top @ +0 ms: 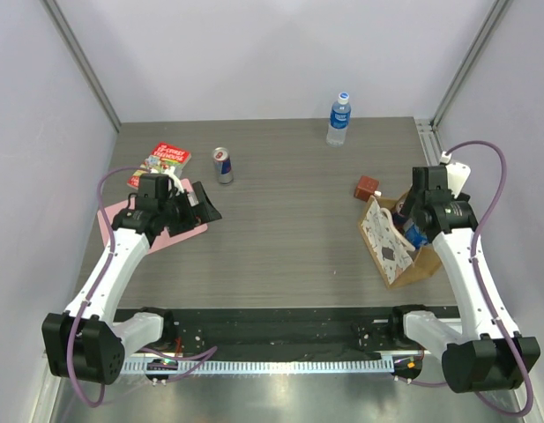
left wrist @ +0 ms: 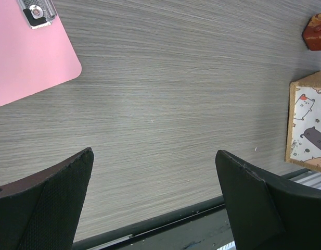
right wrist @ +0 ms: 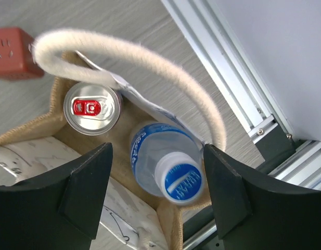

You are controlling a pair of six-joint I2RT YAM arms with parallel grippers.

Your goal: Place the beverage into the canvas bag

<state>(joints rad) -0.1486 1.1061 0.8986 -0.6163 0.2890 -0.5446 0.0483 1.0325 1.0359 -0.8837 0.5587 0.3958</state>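
Note:
The canvas bag (top: 391, 247) stands at the right, tan with a white cartoon panel and cream rope handles (right wrist: 150, 62). Inside it, the right wrist view shows a blue-capped water bottle (right wrist: 168, 164) and a silver can with a red tab (right wrist: 92, 108). My right gripper (right wrist: 157, 182) is open just above the bag, its jaws either side of the bottle without touching it; in the top view it (top: 419, 220) hangs over the bag. Another bottle (top: 339, 119) and a can (top: 222, 165) stand at the back. My left gripper (top: 201, 207) is open and empty at the left.
A pink clipboard (top: 144, 225) and a red-green book (top: 161, 161) lie under and behind the left arm. A small red box (top: 368, 187) sits just behind the bag. The bag's panel (left wrist: 310, 125) and the red box (left wrist: 316, 31) show in the left wrist view.

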